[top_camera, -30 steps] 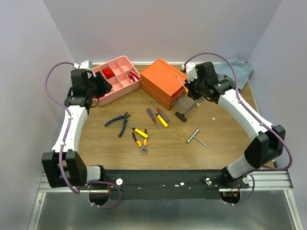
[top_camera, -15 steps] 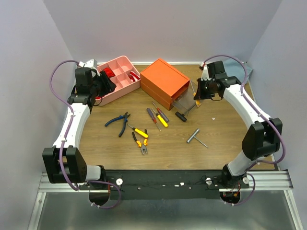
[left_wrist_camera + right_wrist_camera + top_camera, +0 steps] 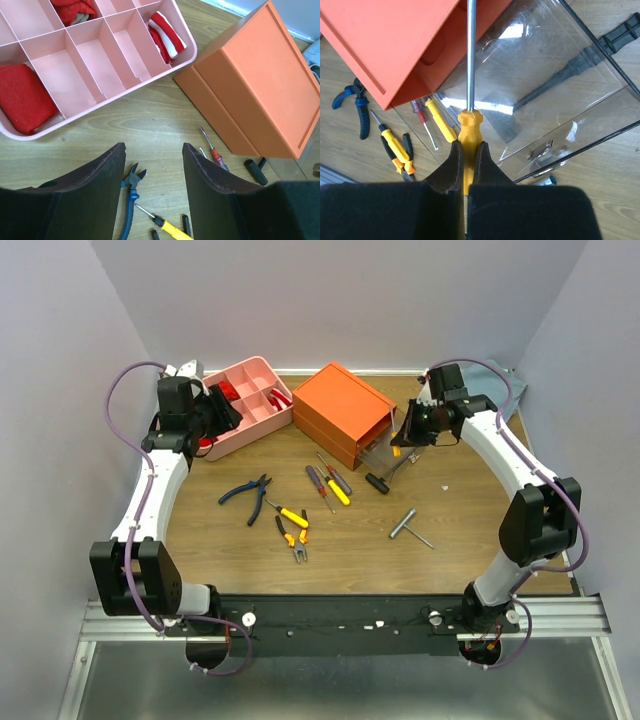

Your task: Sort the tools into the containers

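Over the tabletop's far right side, seen from above, my right gripper (image 3: 398,443) hangs just beside the orange box (image 3: 335,400), above its pulled-out clear drawer (image 3: 383,455).

Left wrist view: my left gripper (image 3: 153,152) gapes empty near the pink tray (image 3: 125,91), with the blue-handled pliers (image 3: 131,192) just ahead.

Right wrist view: my jaws pinch the yellow screwdriver (image 3: 469,125), its shaft pointing straight ahead over the drawer. No lettering is legible.
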Controlling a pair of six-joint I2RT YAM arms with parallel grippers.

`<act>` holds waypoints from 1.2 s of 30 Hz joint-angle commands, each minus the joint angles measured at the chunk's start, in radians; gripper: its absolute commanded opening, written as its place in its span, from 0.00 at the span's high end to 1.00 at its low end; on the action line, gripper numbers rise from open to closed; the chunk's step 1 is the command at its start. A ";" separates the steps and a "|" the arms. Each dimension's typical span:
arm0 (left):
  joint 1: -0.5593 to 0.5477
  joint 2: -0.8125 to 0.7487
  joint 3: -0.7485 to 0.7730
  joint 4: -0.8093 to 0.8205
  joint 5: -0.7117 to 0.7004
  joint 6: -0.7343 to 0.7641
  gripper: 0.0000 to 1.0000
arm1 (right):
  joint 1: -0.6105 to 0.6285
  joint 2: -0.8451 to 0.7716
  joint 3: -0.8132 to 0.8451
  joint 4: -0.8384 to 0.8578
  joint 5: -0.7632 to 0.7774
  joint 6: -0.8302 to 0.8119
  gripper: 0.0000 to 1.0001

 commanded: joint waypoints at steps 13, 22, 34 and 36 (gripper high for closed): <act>-0.063 0.056 0.086 -0.007 0.020 0.023 0.41 | -0.006 -0.042 -0.067 -0.063 0.089 0.090 0.96; -0.078 0.071 0.094 0.003 0.028 0.030 0.41 | -0.006 -0.011 0.073 -0.022 0.018 0.020 0.45; -0.139 0.109 0.117 0.045 0.100 0.058 0.41 | -0.004 -0.318 -0.188 -0.065 -0.157 -0.604 0.39; -0.147 0.116 0.121 0.059 0.123 0.061 0.41 | -0.003 -0.394 -0.288 -0.088 -0.152 -0.771 0.38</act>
